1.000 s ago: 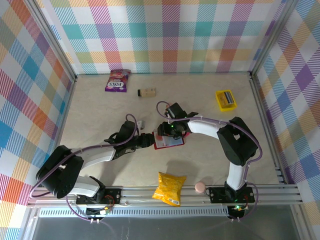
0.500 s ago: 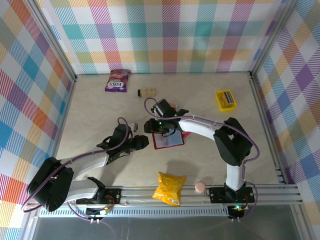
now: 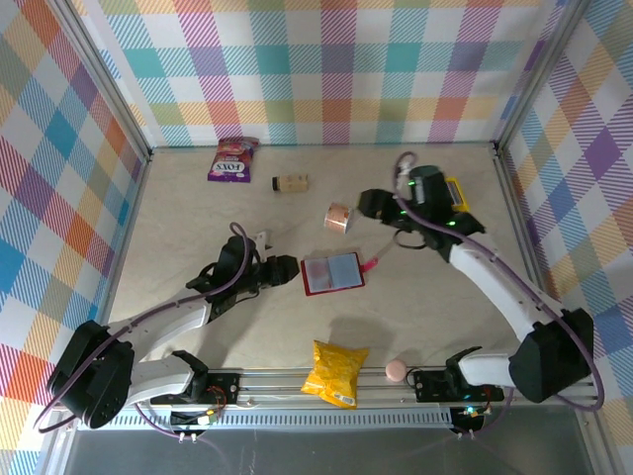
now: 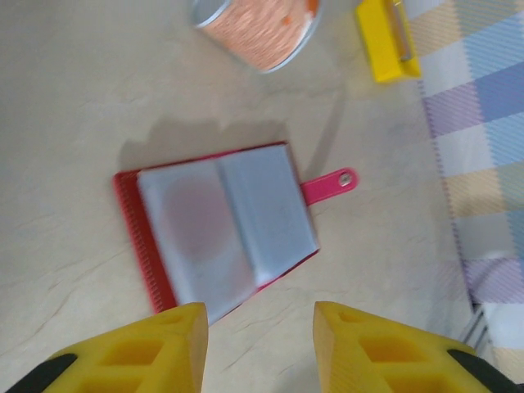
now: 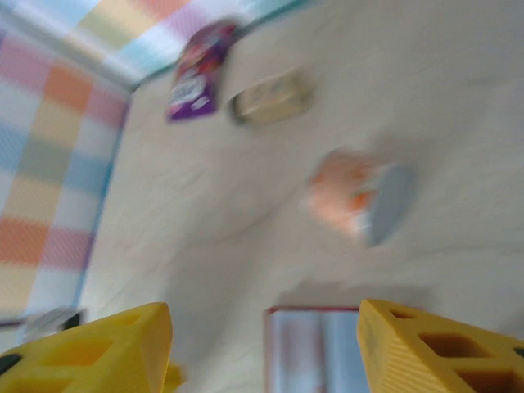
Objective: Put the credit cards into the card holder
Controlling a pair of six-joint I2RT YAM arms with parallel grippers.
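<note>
Red folding wallet-style card holder (image 3: 332, 274) lies open mid-desk, unheld. Right gripper (image 3: 373, 204) has left it and swung toward the small yellow tray (image 3: 457, 188) near the far-right corner, jaws wide and empty, probably fetching a card. Left gripper (image 3: 289, 268) sits just beside the holder's left edge, part-open, empty.

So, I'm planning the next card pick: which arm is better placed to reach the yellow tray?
Right. The right gripper, open, hangs near the yellow tray at the far right; the left gripper sits beside the card holder, farther off.
</note>
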